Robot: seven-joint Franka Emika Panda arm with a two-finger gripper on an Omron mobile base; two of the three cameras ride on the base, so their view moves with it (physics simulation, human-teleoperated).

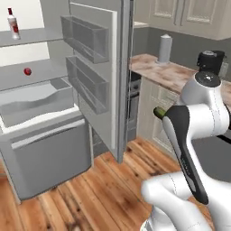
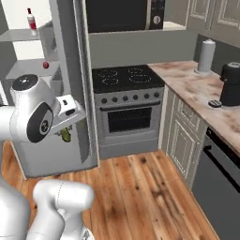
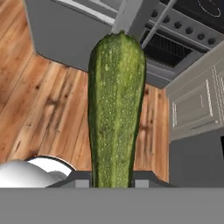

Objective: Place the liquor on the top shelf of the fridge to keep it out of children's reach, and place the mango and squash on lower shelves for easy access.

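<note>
The squash [image 3: 116,109], a long dark green speckled vegetable, stands up the middle of the hand view, and my gripper [image 3: 113,179] is shut on its lower end. From the base, its tip [image 1: 159,112] pokes out beside my forearm, well to the right of the open fridge [image 1: 49,153]. The same squash [image 2: 65,134] hangs below my hand in the right base view. The liquor [image 1: 13,23] stands upright on the top shelf [image 1: 31,37]. One of the lower shelves [image 1: 45,72] holds the mango [image 1: 27,71]. Both also show in the right base view: liquor [image 2: 32,21], mango [image 2: 46,65].
The fridge door [image 1: 90,58] with its bins stands open between me and the shelves. A grey drawer [image 1: 36,101] sits under the mango's shelf. To the right are the oven [image 2: 126,108], a counter [image 2: 192,86] with a paper towel roll [image 2: 206,55], and a black grinder [image 2: 231,84]. Wooden floor lies below.
</note>
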